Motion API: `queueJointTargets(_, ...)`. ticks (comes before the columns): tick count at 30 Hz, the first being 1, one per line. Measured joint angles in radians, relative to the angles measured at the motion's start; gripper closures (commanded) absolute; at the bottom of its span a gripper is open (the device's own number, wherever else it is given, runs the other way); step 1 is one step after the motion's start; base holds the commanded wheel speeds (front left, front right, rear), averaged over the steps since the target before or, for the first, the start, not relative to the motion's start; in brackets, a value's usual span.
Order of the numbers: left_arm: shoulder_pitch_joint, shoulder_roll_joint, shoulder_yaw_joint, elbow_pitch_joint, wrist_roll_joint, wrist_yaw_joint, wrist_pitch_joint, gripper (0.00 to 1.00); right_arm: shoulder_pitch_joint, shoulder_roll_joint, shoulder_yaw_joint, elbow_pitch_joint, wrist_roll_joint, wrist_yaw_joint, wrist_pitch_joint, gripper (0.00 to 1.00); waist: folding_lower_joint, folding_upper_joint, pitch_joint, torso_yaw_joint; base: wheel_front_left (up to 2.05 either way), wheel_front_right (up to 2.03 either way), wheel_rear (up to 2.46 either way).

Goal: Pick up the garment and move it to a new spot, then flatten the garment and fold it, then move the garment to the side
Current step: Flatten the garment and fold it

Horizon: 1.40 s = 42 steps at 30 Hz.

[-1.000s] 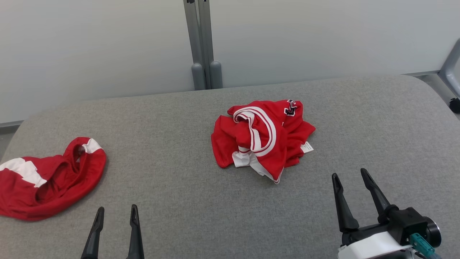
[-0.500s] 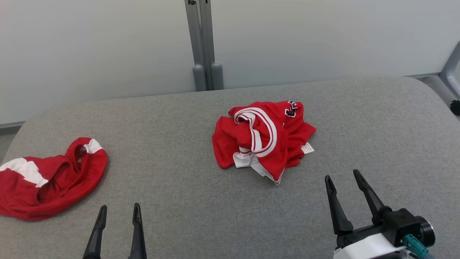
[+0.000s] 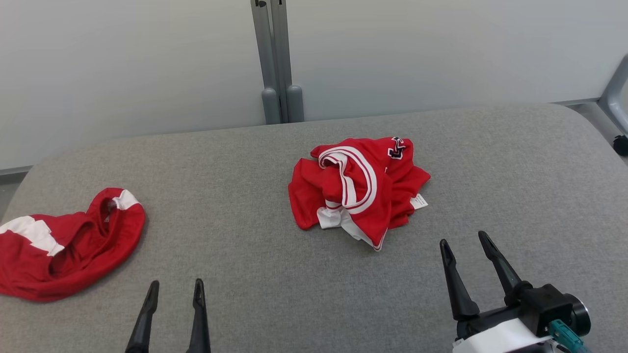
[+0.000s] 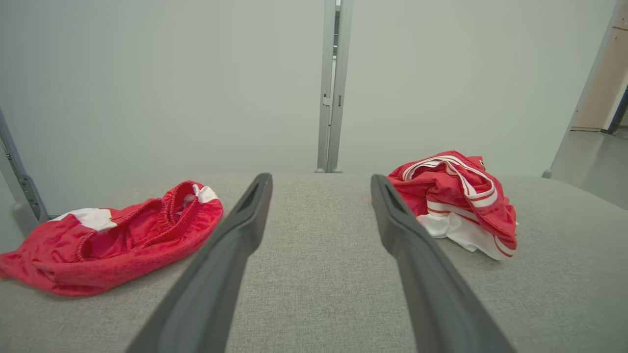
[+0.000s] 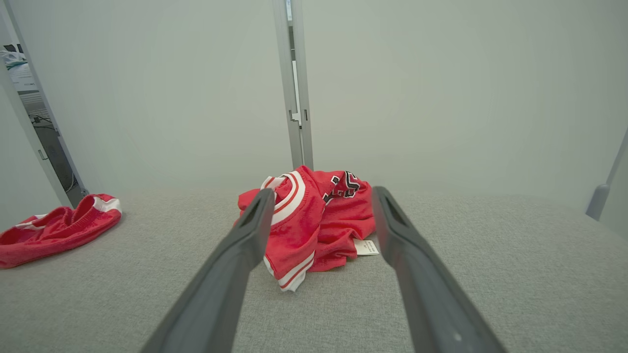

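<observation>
A crumpled red garment [image 3: 358,191] with white trim and a dark emblem lies in a heap at the middle of the grey padded table [image 3: 245,196]. My right gripper [image 3: 463,238] is open and empty, a short way in front of the heap and to its right. In the right wrist view the garment [image 5: 314,220] lies just beyond the spread fingers of that gripper [image 5: 323,191]. My left gripper [image 3: 176,283] is open and empty near the table's front edge. In the left wrist view the garment [image 4: 456,196] is off to the right of this gripper [image 4: 321,177].
A second red garment [image 3: 68,245] with white patches lies bunched at the table's left edge, also seen in the wrist views [image 4: 122,235] [image 5: 54,225]. A pale wall with a grey post [image 3: 277,59] runs behind the table. A grey frame leg [image 3: 615,93] stands at the far right.
My left gripper has shifted a little to the right. My right gripper has shifted a little to the left, closer to the heap. Both garments lie as before.
</observation>
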Motion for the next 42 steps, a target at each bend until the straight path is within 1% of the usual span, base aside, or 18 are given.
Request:
queueJointTargets(1, -0.005, 0.000, -0.007, 0.010, -0.011, -0.007, 0.000, 0.00, 0.000, 0.000, -0.001, -0.002, 0.001, 0.000, 0.000, 0.00, 0.0000, 0.0000, 0.003, -0.001, 0.00, 0.00, 0.00)
queueJointTargets(5, -0.060, 0.000, -0.089, 0.071, -0.095, -0.073, 0.000, 0.00, -0.003, 0.000, -0.005, -0.007, 0.003, 0.000, 0.000, 0.00, 0.0000, 0.0000, 0.024, -0.007, 0.00, 0.00, 0.00)
queueJointTargets(7, -0.095, -0.001, -0.137, 0.109, -0.106, -0.089, 0.000, 0.00, -0.007, 0.000, -0.002, -0.008, 0.004, 0.000, 0.000, 0.00, 0.0000, 0.0000, 0.037, -0.013, 0.00, 0.00, 0.00)
queueJointTargets(8, -0.119, -0.001, -0.161, 0.128, -0.129, -0.096, 0.000, 0.00, -0.011, 0.000, -0.003, -0.011, 0.006, 0.000, 0.000, 0.00, 0.0000, 0.0000, 0.044, -0.017, 0.00, 0.00, 0.00)
queueJointTargets(11, -0.193, -0.001, -0.252, 0.196, -0.158, -0.100, 0.000, 0.00, -0.025, 0.000, -0.007, -0.016, 0.009, 0.000, 0.000, 0.00, 0.0000, 0.0000, 0.069, -0.031, 0.00, 0.00, 0.00)
queueJointTargets(13, -0.249, -0.001, -0.346, 0.259, -0.159, -0.100, 0.000, 0.00, -0.032, -0.001, 0.005, -0.015, 0.009, 0.000, 0.000, 0.00, 0.0000, 0.0000, 0.088, -0.044, 0.00, 0.00, 0.00)
queueJointTargets(15, -0.312, -0.005, -0.396, 0.304, -0.165, -0.104, 0.000, 0.00, -0.051, 0.001, 0.004, -0.021, 0.010, 0.000, 0.000, 0.00, 0.0000, 0.0000, 0.111, -0.055, 0.00, 0.00, 0.00)
queueJointTargets(19, -0.448, 0.010, -0.459, 0.368, -0.187, -0.104, 0.000, 0.00, -0.102, -0.001, -0.004, -0.036, 0.018, 0.000, 0.000, 0.00, 0.0000, 0.0000, 0.172, -0.076, 0.00, 0.00, 0.00)
queueJointTargets(22, -0.529, 0.012, -0.498, 0.454, -0.211, -0.104, 0.000, 0.00, -0.130, 0.000, -0.004, -0.041, 0.021, 0.000, 0.000, 0.00, 0.0000, 0.0000, 0.221, -0.092, 0.00, 0.00, 0.00)
queueJointTargets(26, -0.625, 0.012, -0.510, 0.542, -0.232, -0.104, 0.000, 0.00, -0.158, -0.001, 0.001, -0.048, 0.029, 0.000, 0.000, 0.00, 0.0001, 0.0000, 0.280, -0.115, 0.00, 0.00, 0.00)
queueJointTargets(30, -0.679, 0.011, -0.488, 0.589, -0.229, -0.104, 0.000, 0.00, -0.177, -0.001, -0.002, -0.054, 0.039, 0.000, 0.000, 0.00, 0.0001, 0.0000, 0.330, -0.142, 0.00, 0.00, 0.00)
queueJointTargets(36, -0.689, 0.006, -0.476, 0.582, -0.226, -0.104, 0.000, 0.00, -0.184, -0.001, -0.002, -0.049, 0.048, 0.000, 0.000, 0.00, 0.0001, 0.0000, 0.370, -0.181, 0.00, 0.00, 0.00)
queueJointTargets(42, -0.707, 0.003, -0.462, 0.560, -0.216, -0.104, 0.000, 0.00, -0.189, -0.001, 0.015, -0.045, 0.057, 0.000, 0.000, 0.00, 0.0001, 0.0000, 0.388, -0.200, 0.00, 0.00, 0.00)
